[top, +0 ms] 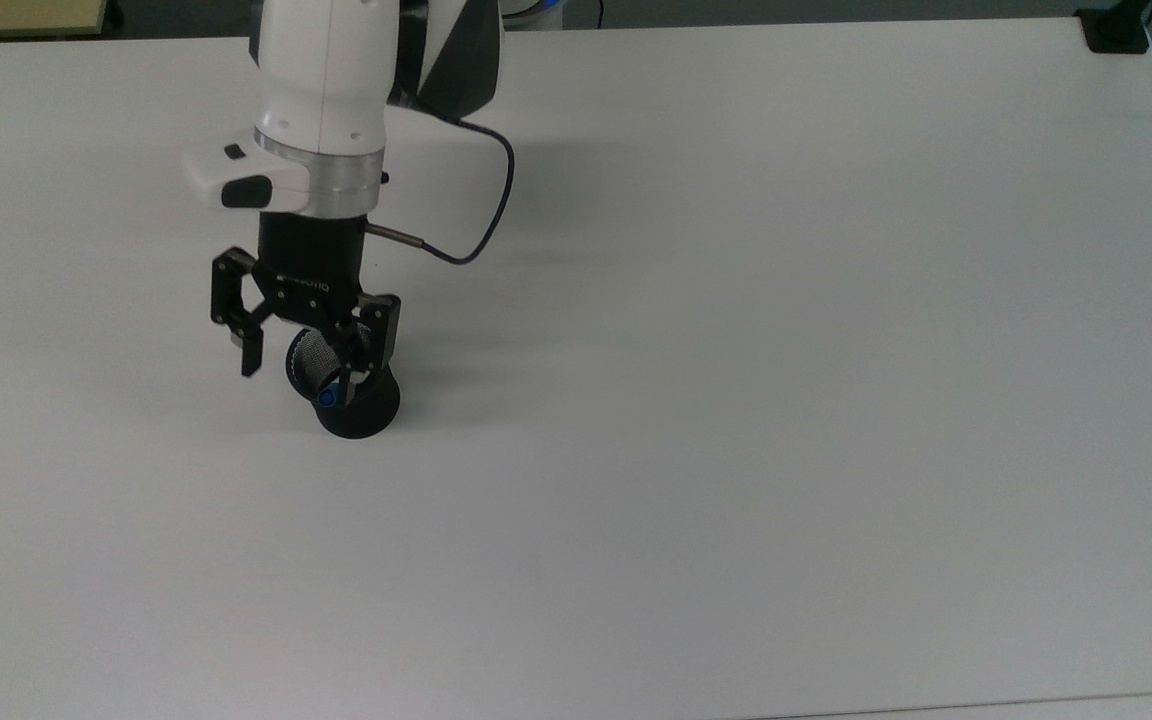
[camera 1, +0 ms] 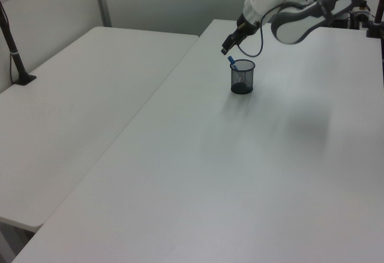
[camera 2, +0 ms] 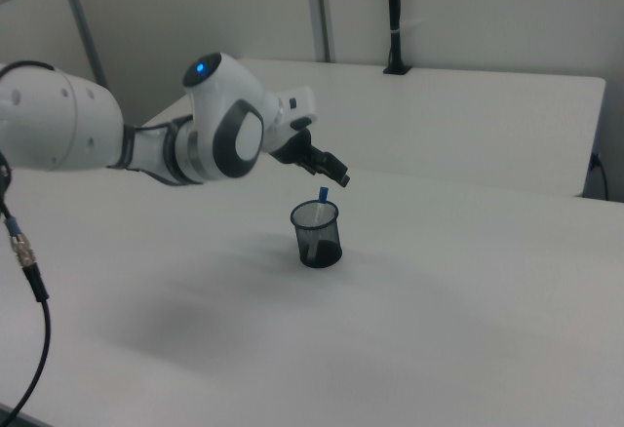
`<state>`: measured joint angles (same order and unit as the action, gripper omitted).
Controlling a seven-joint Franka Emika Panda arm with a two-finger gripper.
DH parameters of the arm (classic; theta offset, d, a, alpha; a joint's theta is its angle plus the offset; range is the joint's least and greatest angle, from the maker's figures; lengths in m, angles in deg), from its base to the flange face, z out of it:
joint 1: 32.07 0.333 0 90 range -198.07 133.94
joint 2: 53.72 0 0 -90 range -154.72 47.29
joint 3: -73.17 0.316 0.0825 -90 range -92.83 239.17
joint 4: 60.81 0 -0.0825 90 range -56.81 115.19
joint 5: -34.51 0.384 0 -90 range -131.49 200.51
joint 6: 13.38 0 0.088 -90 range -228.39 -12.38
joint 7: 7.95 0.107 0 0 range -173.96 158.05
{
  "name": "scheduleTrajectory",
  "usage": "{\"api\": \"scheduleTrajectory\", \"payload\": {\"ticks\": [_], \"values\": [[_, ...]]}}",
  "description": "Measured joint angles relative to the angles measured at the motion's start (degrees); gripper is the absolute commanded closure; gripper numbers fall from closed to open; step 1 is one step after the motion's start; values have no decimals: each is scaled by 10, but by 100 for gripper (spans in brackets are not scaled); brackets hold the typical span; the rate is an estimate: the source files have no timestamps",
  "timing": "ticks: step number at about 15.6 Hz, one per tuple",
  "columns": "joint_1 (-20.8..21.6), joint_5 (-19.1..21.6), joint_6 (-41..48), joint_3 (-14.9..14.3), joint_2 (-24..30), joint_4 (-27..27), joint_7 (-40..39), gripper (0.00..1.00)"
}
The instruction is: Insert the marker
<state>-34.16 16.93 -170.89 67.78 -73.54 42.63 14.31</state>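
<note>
Marker (camera 2: 322, 198) stands in mesh cup (camera 2: 317, 235), blue end poking above rim, leaning. Gripper (top: 301, 358) just above it, fingers spread, holding nothing. Judging insertion done; straight lift clears.

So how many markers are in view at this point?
1. The marker stands inside the black mesh cup, its blue end poking above the rim, below the open end effector. Others inside could be hidden.

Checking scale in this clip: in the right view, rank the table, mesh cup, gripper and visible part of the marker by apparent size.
1. Table
2. Mesh cup
3. Gripper, though nearness to the camera makes its rank against the cup unsure
4. Marker
</note>
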Motion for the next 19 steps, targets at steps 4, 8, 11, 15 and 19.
{"api": "scheduleTrajectory", "payload": {"ticks": [4, 8, 11, 15, 19], "values": [[11, 29, 171, 23, 64, -9, 6, 0], [19, 84, 357, 65, 120, -19, 5, 0], [18, 124, 495, 86, 149, -42, -36, 0], [13, 144, 559, 94, 166, -54, -94, 0], [-13, 150, 559, 92, 163, -54, -143, 0]]}}
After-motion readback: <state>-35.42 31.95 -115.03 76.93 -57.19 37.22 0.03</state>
